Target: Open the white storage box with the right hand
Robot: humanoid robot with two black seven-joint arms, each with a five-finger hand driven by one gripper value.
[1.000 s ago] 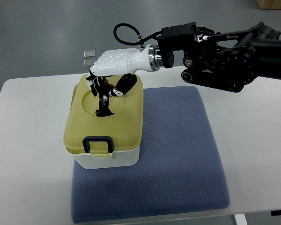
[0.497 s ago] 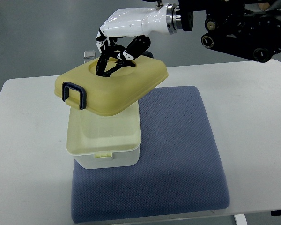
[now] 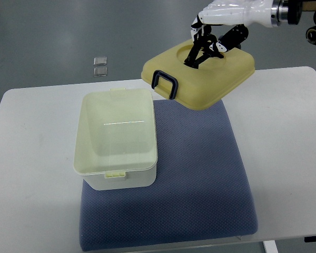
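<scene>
Top view: the robot's right hand (image 3: 217, 32), reaching in from the far right, holds the yellow lid (image 3: 200, 74) aloft, its dark fingers (image 3: 199, 51) gripping the black carry handle on the lid's top. The lid hangs tilted, its dark clip handle (image 3: 165, 84) dipping toward the near left, above the far edge of the blue mat (image 3: 195, 184). The white storage box (image 3: 117, 139) sits open on the mat's left side, partly over the white table (image 3: 31, 158), its pale interior apparently empty. The lid is well clear of the box, so the opening looks essentially done.

The risk now appears to lie in the grip. Only the fingertips hold the carry handle, and the tilt suggests the weight hangs off-centre; a quick swing or any loosening could let the lid slip and drop onto the mat or table, or strike the box rim. Setting it down too near the table's far edge could also send it off. The left hand is not in view.
</scene>
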